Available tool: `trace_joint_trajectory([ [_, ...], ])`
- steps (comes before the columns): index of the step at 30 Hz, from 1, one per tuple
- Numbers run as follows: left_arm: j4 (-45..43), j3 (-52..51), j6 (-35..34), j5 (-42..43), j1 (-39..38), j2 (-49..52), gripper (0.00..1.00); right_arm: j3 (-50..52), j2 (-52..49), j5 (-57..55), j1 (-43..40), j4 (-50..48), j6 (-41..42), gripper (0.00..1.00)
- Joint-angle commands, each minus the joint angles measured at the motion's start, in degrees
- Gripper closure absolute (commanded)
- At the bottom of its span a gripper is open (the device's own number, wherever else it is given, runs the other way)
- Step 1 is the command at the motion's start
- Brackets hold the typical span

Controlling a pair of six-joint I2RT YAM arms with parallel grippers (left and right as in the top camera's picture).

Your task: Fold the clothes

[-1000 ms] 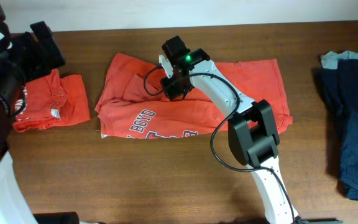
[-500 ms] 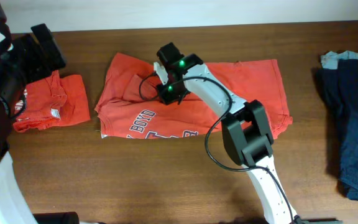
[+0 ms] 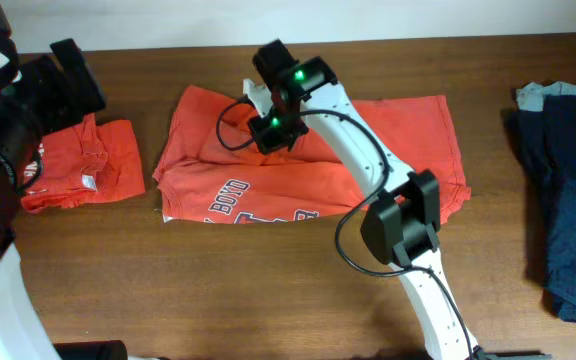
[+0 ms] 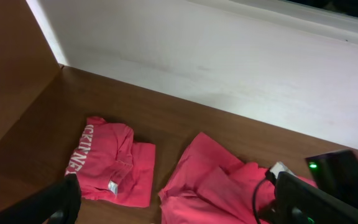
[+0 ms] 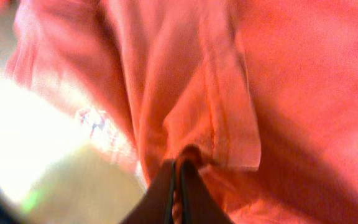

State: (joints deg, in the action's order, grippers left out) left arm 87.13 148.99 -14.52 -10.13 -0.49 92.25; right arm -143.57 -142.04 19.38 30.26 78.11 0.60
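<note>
Orange-red shirt (image 3: 398,140) spread on the bench (image 3: 218,290)
Right fingers (image 5: 165,196) pinched tight on a fold of it; left fingers (image 4: 61,202) wide open, holding nothing.

Robot lab bench, brown wooden table (image 3: 218,290), bare white wall (image 4: 229,68)

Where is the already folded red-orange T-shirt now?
In the overhead view, the folded T-shirt lies near the left end of the table, apart from the spread-out T-shirt to its right.
</note>
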Motion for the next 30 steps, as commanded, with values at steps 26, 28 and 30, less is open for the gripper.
trace_joint_trajectory([
  [26,-3.85,-0.11,2.82,-4.9,0.31,-1.97,0.01,-8.11,1.88,4.2,25.57,19.23,0.15,0.76],
  [28,-3.85,-0.11,2.82,-4.9,0.31,-1.97,0.01,-8.11,1.88,4.24,25.07,19.26,0.13,0.63],
  [30,-3.85,-0.11,2.82,-4.9,0.31,-1.97,0.01,-8.13,2.12,4.7,24.13,19.23,0.13,0.6],
])
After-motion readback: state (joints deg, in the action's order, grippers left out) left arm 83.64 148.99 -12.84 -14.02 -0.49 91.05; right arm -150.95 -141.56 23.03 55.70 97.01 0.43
